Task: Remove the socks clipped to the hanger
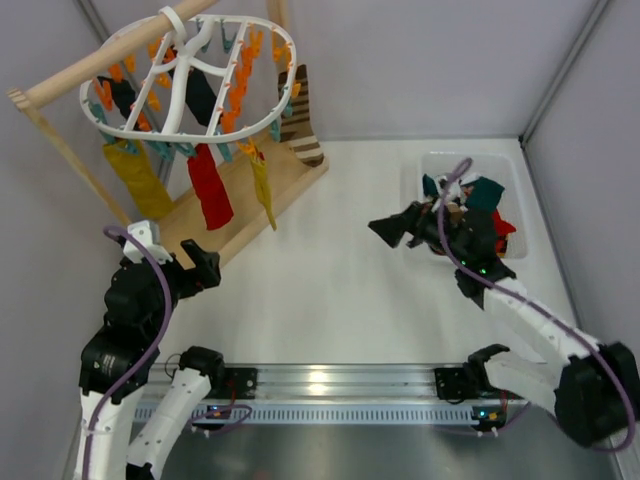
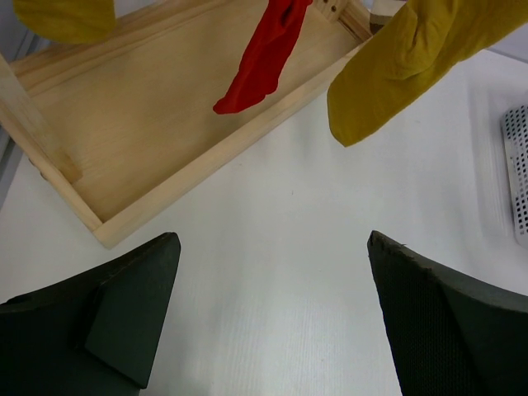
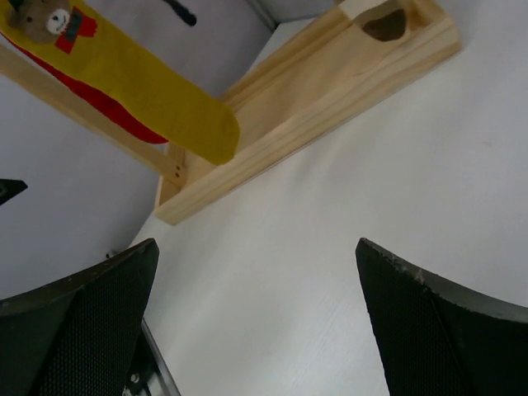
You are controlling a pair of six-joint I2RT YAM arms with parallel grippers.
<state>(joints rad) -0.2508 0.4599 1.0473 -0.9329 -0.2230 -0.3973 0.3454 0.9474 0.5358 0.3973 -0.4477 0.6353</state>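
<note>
Partly done. Some dark fabric socks [image 1: 487,192] lie in the clear plastic bin [image 1: 417,180], right of frame. The mustard sock [image 1: 135,180], red sock [image 1: 210,188], olive sock [image 1: 262,190] and striped sock [image 1: 303,125] are clipped to the white oval plastic hanger [image 1: 178,100], upper left. The left tool [image 2: 272,241] and right tool [image 3: 257,244] are spread wide, empty.

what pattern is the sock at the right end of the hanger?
The sock is brown-and-cream striped; it shows best in the top external view.
</note>
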